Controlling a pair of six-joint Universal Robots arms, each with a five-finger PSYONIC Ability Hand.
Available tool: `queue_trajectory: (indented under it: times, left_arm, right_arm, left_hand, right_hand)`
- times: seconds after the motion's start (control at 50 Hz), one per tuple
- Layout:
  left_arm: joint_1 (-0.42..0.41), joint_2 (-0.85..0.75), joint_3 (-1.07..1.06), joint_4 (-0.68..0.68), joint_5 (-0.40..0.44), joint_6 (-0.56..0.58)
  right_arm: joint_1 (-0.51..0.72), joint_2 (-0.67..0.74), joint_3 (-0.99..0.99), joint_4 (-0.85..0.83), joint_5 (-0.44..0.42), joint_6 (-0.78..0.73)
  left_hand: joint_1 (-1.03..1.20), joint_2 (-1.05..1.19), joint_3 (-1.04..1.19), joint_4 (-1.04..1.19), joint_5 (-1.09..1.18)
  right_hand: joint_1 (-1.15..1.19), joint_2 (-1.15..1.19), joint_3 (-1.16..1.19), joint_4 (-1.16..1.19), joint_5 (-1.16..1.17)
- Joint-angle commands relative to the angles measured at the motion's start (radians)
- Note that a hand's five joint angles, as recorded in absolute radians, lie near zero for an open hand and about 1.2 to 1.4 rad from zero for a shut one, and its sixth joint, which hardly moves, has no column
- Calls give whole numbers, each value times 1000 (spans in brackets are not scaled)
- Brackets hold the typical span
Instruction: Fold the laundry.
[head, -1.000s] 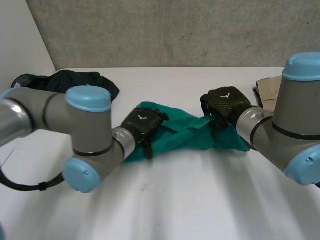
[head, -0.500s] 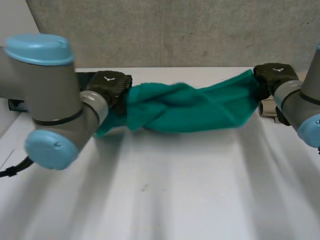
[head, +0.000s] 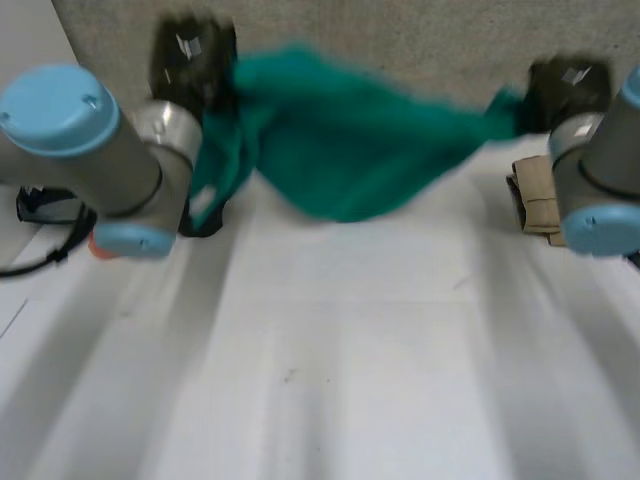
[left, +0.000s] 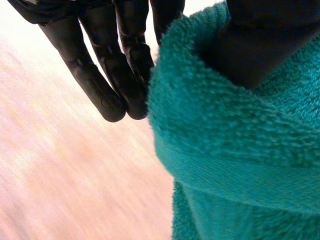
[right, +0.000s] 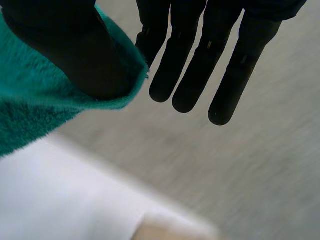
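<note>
Above white table (head: 330, 400), green towel (head: 345, 150) aloft

lighting: bright, even, diffuse. white table (head: 330, 400): evenly lit, pale. teal towel (head: 340, 150): lit from above, soft faint shade on the table beneath it. left hand (left: 100, 75), right hand (right: 195, 65): near-black silhouettes against bright ground in the 2 wrist views.
</note>
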Motion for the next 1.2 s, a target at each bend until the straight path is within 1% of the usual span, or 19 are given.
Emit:
queue_trajectory:
  times: [0.02,0.12,0.2,0.28,0.36,0.48,0.5,0.56,0.58,0.62,0.7,0.72,0.78,0.82,0.94,1.02,1.1,1.16,1.2]
  left_arm:
    - [1,56,126,293,-92,-6]
    - [3,71,-84,248,-58,-18]
    - [3,53,-264,251,-52,-20]
    - [1,13,-450,250,-58,-21]
    - [-2,8,-567,219,-69,-21]
    - [-3,60,-655,72,-84,-21]
    - [-3,85,-661,20,-83,-21]
    - [-8,128,-661,-57,-78,-14]
    - [-16,160,-654,-110,-72,-3]
    - [-29,186,-640,-169,-57,12]
    - [-59,227,-559,-282,8,55]
    - [-66,226,-508,-325,38,65]
    - [-74,202,-416,-382,77,72]
    - [-80,139,-315,-427,98,78]
    - [-80,-64,-62,-601,69,121]
    - [-77,-215,108,-732,55,212]
    - [-73,-277,172,-780,60,284]
    - [-73,-289,176,-775,61,309]
    - [-73,-294,176,-760,63,321]
  right_arm:
    - [-11,-68,-63,-271,166,116]
    - [-15,-119,88,-161,74,130]
    - [-23,-108,197,-81,-7,135]
    - [-34,-35,295,49,-66,127]
    - [-43,40,328,134,-73,91]
    - [-54,59,325,211,-80,5]
    - [-52,50,326,218,-80,-14]
    - [-49,28,337,220,-78,-20]
    - [-49,16,346,219,-78,-17]
    - [-51,2,357,217,-78,-14]
    - [-51,-22,389,191,-81,-12]
    - [-49,-31,401,177,-83,-17]
    - [-46,-44,421,162,-83,-19]
    - [-46,-54,437,150,-83,-19]
    - [-48,-68,467,133,-84,-26]
    - [-58,-73,474,127,-93,-31]
    - [-68,-74,472,127,-101,-29]
    - [-71,-77,474,127,-101,-31]
    - [-72,-81,474,127,-103,-29]
  left_hand:
    - [274,200,210,201,232]
    - [274,200,210,201,232]
    - [274,200,210,201,232]
    - [274,200,210,201,232]
    - [274,200,210,201,232]
    - [-95,-169,-159,-168,-137]
    - [-276,-349,-340,-349,-318]
    - [-401,-474,-465,-473,-443]
    - [-491,-565,-555,-564,-533]
    - [-568,-642,-632,-641,-610]
    - [-571,-645,-635,-644,-614]
    - [-574,-648,-638,-647,-616]
    - [-569,-642,-633,-641,-611]
    - [-566,-639,-630,-638,-608]
    - [-574,-648,-638,-647,-616]
    - [-586,-659,-650,-659,-628]
    - [-583,-657,-647,-656,-625]
    - [-575,-648,-638,-647,-617]
    - [-493,-566,-556,-565,-535]
  right_hand:
    - [262,216,206,198,217]
    - [262,216,206,198,217]
    - [262,216,206,198,217]
    - [262,216,206,198,217]
    - [262,216,206,198,217]
    - [262,216,206,198,217]
    - [262,216,206,198,217]
    - [262,216,206,198,217]
    - [262,216,206,198,217]
    - [262,216,206,198,217]
    - [262,216,206,198,217]
    - [262,216,206,198,217]
    - [262,216,206,198,217]
    - [262,216,206,198,217]
    - [262,216,206,198,217]
    - [262,216,206,198,217]
    - [262,216,206,198,217]
    - [262,216,206,198,217]
    - [262,216,206,198,217]
